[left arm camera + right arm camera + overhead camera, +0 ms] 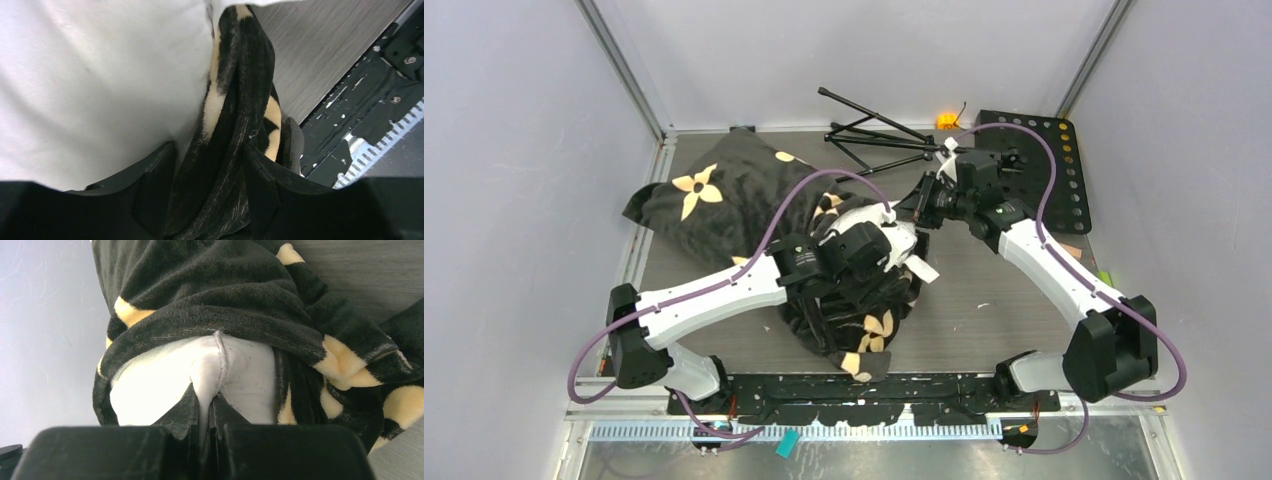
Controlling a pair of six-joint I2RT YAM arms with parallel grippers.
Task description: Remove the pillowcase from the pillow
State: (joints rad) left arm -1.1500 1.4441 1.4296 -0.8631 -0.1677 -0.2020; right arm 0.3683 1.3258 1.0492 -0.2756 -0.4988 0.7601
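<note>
Nearest, the left claw (207, 150) is seen with jaws apart around a bunched roll of the pillowcase (235, 100). Whether the roll is pinched cannot be told. The pillow (90, 85) lies bare just beside that roll. Farther on, the right claw (206, 397) is clamped on the pillow's seamed corner, which is exposed at the case's mouth. The case's bulk runs from both claws toward the far left, so pillow and case would likely be drawn apart along that diagonal.
</note>
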